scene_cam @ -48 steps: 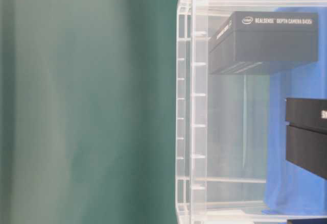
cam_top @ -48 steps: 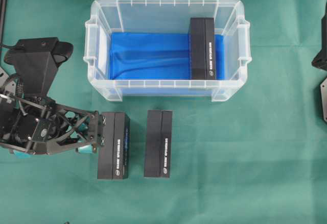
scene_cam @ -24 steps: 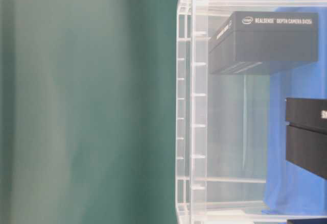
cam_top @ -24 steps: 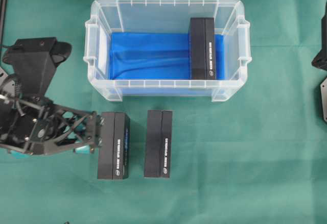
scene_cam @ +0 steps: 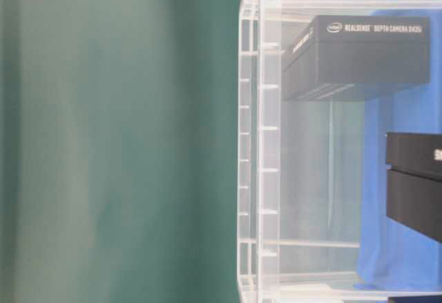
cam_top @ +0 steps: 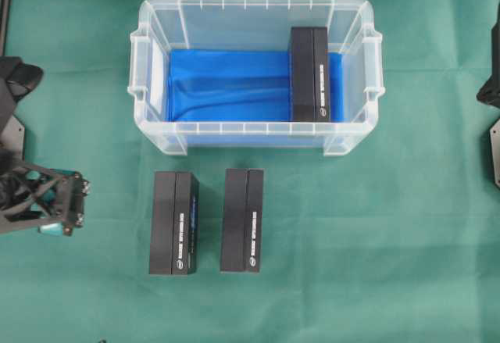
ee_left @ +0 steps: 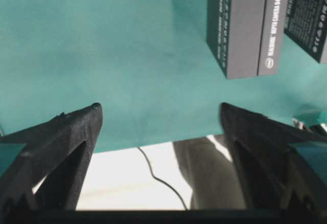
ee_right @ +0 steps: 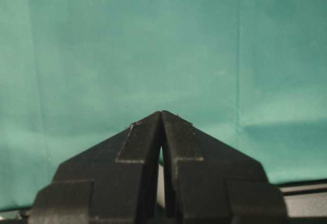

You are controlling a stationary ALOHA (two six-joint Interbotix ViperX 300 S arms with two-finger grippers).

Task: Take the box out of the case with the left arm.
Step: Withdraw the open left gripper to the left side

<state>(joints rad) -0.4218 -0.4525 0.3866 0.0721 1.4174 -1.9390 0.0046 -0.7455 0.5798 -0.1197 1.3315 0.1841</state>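
The counter (cam_top: 406, 234) is covered by a green cloth and fills the whole overhead view. In the upper middle of that view stands the case (cam_top: 148, 77), a clear plastic tub with a blue sheet (cam_top: 226, 85) on its floor. One black box (cam_top: 310, 74) lies inside the case, at its right end, next to the right wall. In the table-level view the same box (scene_cam: 356, 54) shows through the clear wall, in the upper right. Two other black boxes lie on the cloth below the case, side by side but apart: the left box (cam_top: 173, 223) and the middle box (cam_top: 241, 219). The left gripper (cam_top: 69, 204) is at the left edge of the frame, well apart from the left box; its jaws stand wide and hold nothing. In the right wrist view the right gripper (ee_right: 161, 116) has its jaws pressed together, with nothing between them.
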